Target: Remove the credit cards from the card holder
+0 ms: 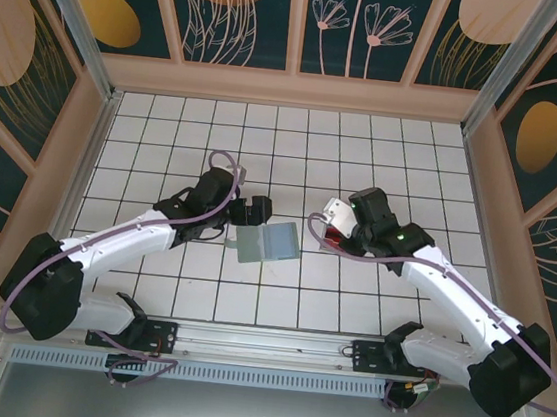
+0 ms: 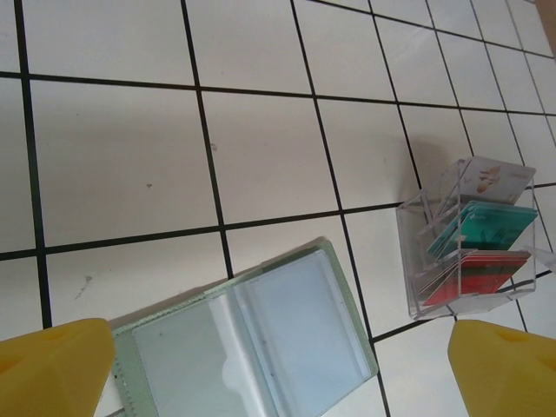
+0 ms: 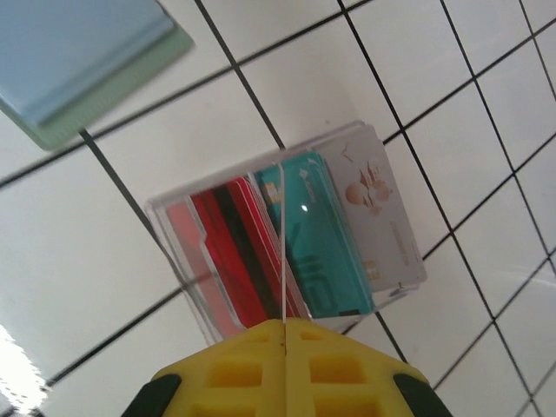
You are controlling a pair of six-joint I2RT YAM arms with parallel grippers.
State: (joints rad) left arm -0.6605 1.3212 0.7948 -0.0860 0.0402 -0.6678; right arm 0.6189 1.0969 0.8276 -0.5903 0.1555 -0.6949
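Left tool (image 2: 280, 369) stands apart above sage-green folding card holder (image 2: 304, 321); right tool (image 3: 284, 347), pressed together, overhangs teal and red credit cards (image 3: 313, 234).

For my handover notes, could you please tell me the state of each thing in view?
card holder: lying open, pockets look empty.
credit cards: standing in the clear box, out of the holder.
clear box: holds red, teal and white cards.
left gripper: open, above the holder.
right gripper: shut, over the box.
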